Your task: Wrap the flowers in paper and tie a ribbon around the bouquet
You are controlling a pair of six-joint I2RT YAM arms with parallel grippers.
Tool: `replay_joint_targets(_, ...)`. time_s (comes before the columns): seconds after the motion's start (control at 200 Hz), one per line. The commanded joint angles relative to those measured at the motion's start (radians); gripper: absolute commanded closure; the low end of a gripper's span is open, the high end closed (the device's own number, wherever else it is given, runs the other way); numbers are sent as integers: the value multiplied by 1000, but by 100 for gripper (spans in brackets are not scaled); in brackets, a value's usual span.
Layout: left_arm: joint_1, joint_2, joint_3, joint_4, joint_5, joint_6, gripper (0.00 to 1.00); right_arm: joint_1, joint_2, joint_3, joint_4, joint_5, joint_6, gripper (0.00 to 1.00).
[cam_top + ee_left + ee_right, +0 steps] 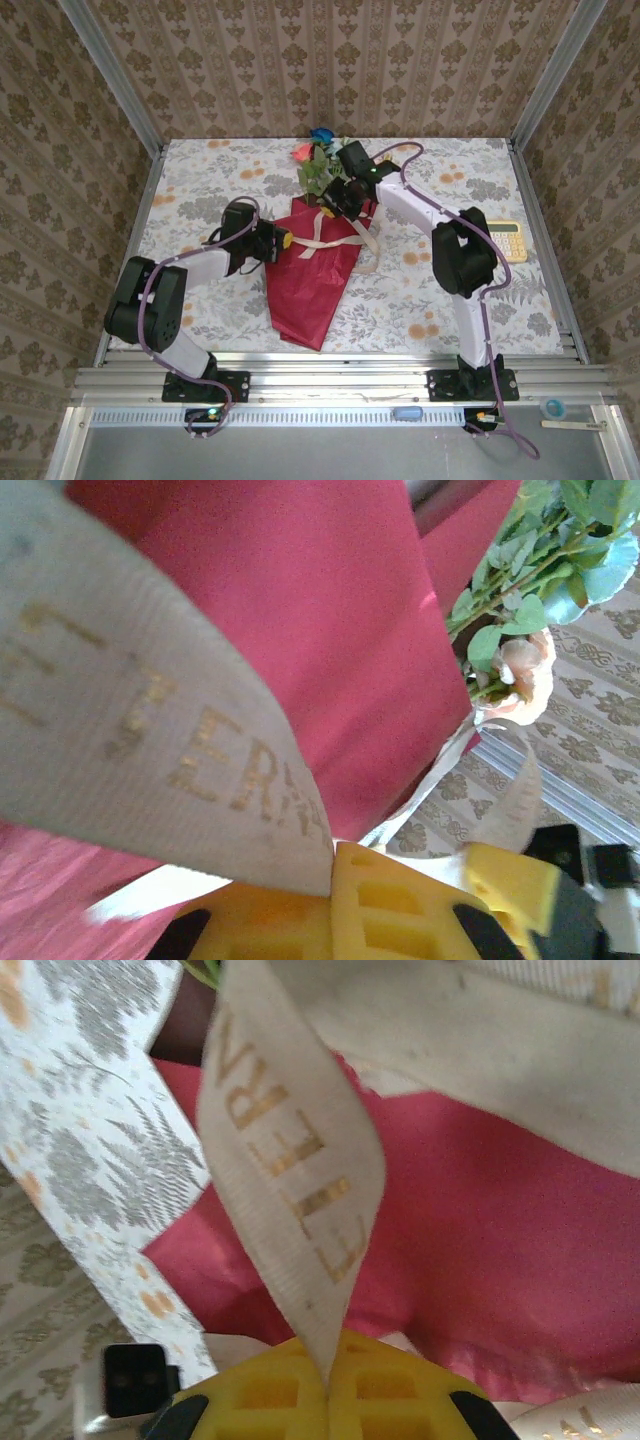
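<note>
Centrally on the table, lying flat: bouquet, paper cone tapering toward the near edge, flowers sticking out at the far end. Strapped across the cone's upper half, ribbon. Off to the right, well apart, a calculator. Underneath, floral cloth; all round, patterned wallpaper. At the cone's left edge, left gripper, clenched on one ribbon end. Just by the stems, over the cone's mouth, right gripper, likewise clamped on ribbon with gold lettering.
</note>
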Motion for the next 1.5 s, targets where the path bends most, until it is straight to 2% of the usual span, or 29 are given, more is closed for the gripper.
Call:
replay_joint_targets(0.0,-3,18,30,25,18,20,100,32,35,27,-75,-35,-43,100)
replay_joint_targets(0.37,2,67,59,41,37,31,100,76,177,221,-221,-77,-119,100)
replay_joint_targets(0.43,6,85,71,36,43,44,100,76,162,219,-241,-70,-134,91)
replay_joint_targets(0.5,10,110,92,22,55,67,100,72,140,222,-280,-38,-154,75)
replay_joint_targets(0.54,14,123,110,0,71,90,93,67,128,228,-299,-23,-169,67)
replay_joint_targets(0.61,18,133,156,-84,98,157,67,52,111,259,-359,13,-203,60)
replay_joint_targets(0.65,18,125,193,-170,106,214,57,42,102,280,-394,40,-226,57)
replay_joint_targets(0.695,20,109,235,-276,100,284,49,28,87,298,-426,68,-250,53)
replay_joint_targets(0.74,19,83,272,-366,87,349,46,14,64,302,-442,91,-269,51)
replay_joint_targets(0.92,15,20,396,-776,5,618,47,-68,-3,288,-474,119,-331,48)
replay_joint_targets(1.045,-23,36,468,-995,-54,860,55,-136,-53,202,-434,130,-393,50)
replay_joint_targets(1.165,-88,83,500,-1062,-77,1023,58,-205,-67,115,-396,108,-459,52)
replay_joint_targets(1.29,-186,173,583,-1115,-169,1125,56,-260,-46,64,-386,78,-500,55)
replay_joint_targets(1.495,-238,319,692,-1132,-276,1149,53,-293,-35,19,-351,68,-518,54)
